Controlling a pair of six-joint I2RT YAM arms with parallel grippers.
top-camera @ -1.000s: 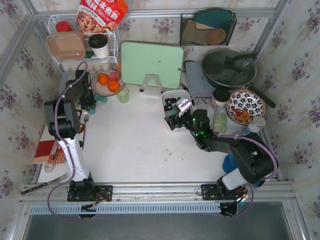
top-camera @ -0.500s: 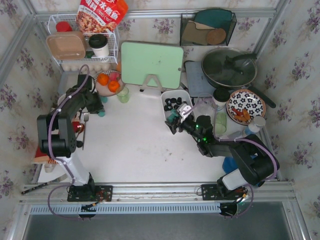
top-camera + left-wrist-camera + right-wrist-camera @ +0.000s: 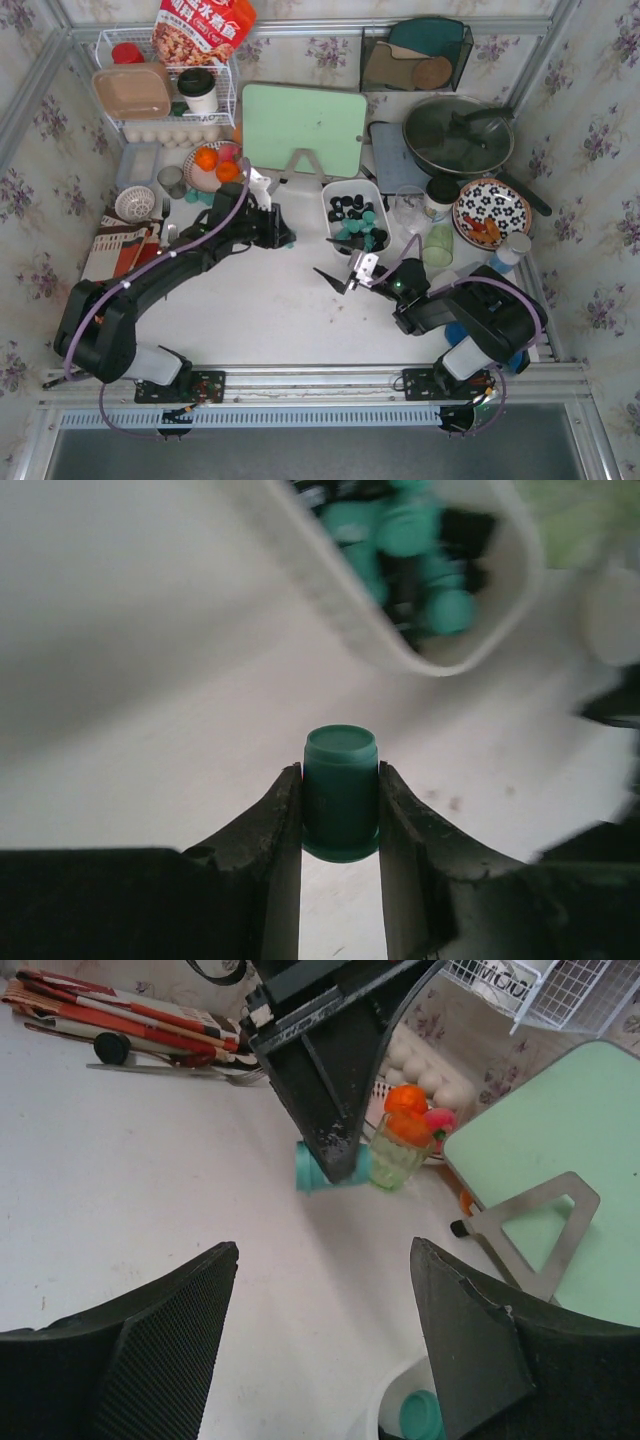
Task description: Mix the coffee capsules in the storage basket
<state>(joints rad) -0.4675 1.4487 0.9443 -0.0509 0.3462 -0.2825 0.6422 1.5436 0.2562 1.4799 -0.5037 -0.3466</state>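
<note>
The storage basket (image 3: pixel 328 200), a white bin, stands right of the table's middle with black and teal coffee capsules (image 3: pixel 358 218) in it. My left gripper (image 3: pixel 283 238) hovers just left of it, shut on one teal capsule (image 3: pixel 340 795) held upright between the fingertips. The left wrist view shows the basket (image 3: pixel 400 650) ahead and to the right, blurred. My right gripper (image 3: pixel 340 275) is well above the table in front of the basket, open with nothing between its fingers (image 3: pixel 322 1250). Its view shows the left gripper's capsule (image 3: pixel 312 1170) and the basket's rim (image 3: pixel 385 1400).
A green cutting board (image 3: pixel 303 128) leans on a stand behind the basket. A plate of oranges (image 3: pixel 215 165) and a small glass (image 3: pixel 395 1155) sit at the back left. A pan (image 3: pixel 458 135), a patterned plate (image 3: pixel 490 210) and a glass cup (image 3: pixel 408 208) crowd the right.
My left arm has swung right from beside the orange plate to just left of the basket, carrying the teal capsule. My right gripper has drawn back from the basket toward the near side.
</note>
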